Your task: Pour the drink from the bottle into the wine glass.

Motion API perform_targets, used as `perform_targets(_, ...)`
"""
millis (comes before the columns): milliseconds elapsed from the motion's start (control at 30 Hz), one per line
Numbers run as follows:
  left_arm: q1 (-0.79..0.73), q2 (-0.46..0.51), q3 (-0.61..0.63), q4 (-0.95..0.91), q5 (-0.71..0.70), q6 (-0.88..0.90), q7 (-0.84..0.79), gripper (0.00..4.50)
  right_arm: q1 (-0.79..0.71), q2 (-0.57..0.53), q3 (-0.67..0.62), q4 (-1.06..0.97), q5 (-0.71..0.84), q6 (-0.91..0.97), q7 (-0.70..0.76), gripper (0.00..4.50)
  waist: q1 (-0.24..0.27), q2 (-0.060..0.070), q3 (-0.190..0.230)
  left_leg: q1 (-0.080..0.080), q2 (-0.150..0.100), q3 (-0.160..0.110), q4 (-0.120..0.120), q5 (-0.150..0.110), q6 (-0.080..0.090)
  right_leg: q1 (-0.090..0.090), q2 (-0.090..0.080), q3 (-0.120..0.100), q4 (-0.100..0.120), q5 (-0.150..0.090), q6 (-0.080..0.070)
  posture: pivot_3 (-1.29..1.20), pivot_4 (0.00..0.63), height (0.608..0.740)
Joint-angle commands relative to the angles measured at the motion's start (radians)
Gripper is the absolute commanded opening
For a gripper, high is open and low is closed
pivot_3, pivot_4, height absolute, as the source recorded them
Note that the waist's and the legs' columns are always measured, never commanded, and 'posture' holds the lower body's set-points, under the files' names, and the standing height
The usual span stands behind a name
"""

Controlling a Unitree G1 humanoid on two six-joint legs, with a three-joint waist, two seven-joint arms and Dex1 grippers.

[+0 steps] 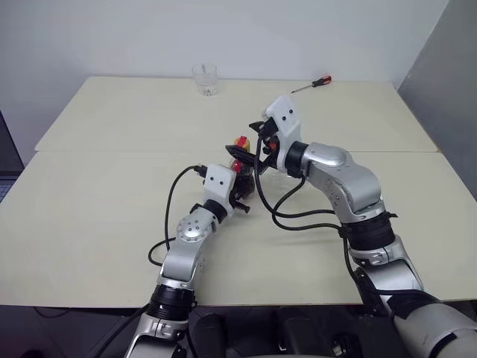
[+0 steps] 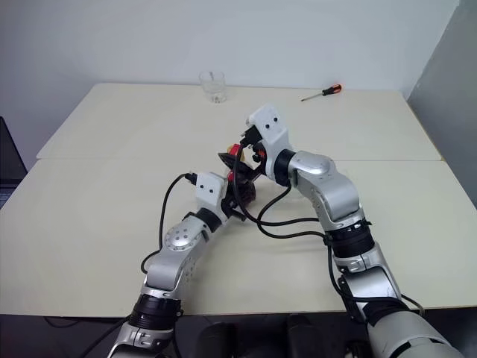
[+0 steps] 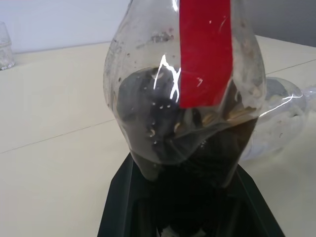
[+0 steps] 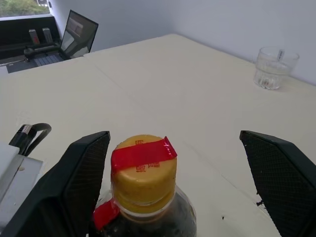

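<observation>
Over the pale worktop (image 1: 89,216), the left gripper (image 1: 240,195) has its jaws pinching the round body of the bottle (image 3: 182,98). It holds the bottle standing up near the middle of the worktop, probably so the bottle stays put while the top is worked on. Inside the bottle sits the drink (image 3: 163,128), dark like cola, filling only the lower part. A red strip (image 3: 205,49) runs down the side of the clear plastic.

Just to the right, and a little higher, the right gripper (image 4: 173,163) is at the yellow cap (image 4: 144,170). Its jaws are spread wide, one on each side of the cap, and they are not touching it. It looks like this gripper is lined up to grab the cap and twist it off, because the cap is still on and nothing can be poured yet.

Red tape crosses the top of the cap, and there is small red writing on the cap, but it is too small to read.

Far back on the worktop stands a short clear tumbler (image 1: 205,78), and farther right lies a screwdriver with a red handle (image 1: 313,83).
</observation>
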Motion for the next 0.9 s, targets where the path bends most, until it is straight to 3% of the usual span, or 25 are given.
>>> perform_targets(33, -0.012, -0.006, 0.003, -0.038, 0.002, -0.015, 0.005, 0.74, -0.036, 0.010, -0.019, -0.001, 0.000, -0.030, -0.002, 4.50, 0.000, 0.000, 0.000, 0.000, 0.000, 0.000, 0.000, 0.000, 0.000, 0.000, 0.000, 0.000, 0.000, 0.000, 0.000, 0.00, 0.150, 0.740)
perform_targets(900, -0.011, -0.004, 0.001, -0.037, 0.003, -0.018, 0.002, 0.74, 0.026, -0.027, -0.044, -0.082, 0.036, 0.012, 0.028, 4.50, 0.000, 0.000, 0.000, 0.000, 0.000, 0.000, 0.000, 0.000, 0.000, 0.000, 0.000, 0.000, 0.000, -0.001, 0.001, 0.00, 0.150, 0.740)
